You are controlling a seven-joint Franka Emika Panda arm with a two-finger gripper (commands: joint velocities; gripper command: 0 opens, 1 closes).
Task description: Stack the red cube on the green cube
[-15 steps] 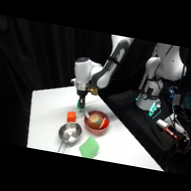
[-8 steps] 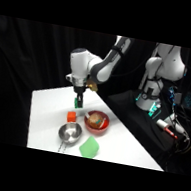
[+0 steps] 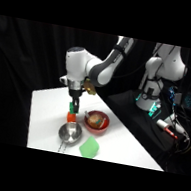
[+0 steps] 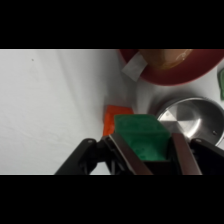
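Note:
My gripper (image 3: 74,104) hangs over the table's middle, shut on the green cube (image 4: 140,136). In the wrist view the cube sits between the two dark fingers (image 4: 180,152). The red cube (image 3: 71,116) stands on the white table directly under it, and its left part (image 4: 110,118) shows past the green cube's edge. In the side view the green cube (image 3: 74,108) is just above the red one. I cannot tell whether the two touch.
A metal bowl (image 3: 70,133) lies just in front of the red cube. A red bowl (image 3: 97,122) holding something round stands to its right. A paler green block (image 3: 89,147) lies near the table's front edge. My arm's white base (image 3: 157,79) stands at the back right.
The arm has swung its wrist leftward and raised the gripper, with the green cube in it, up over the red cube. The red cube and the bowls have stayed put.

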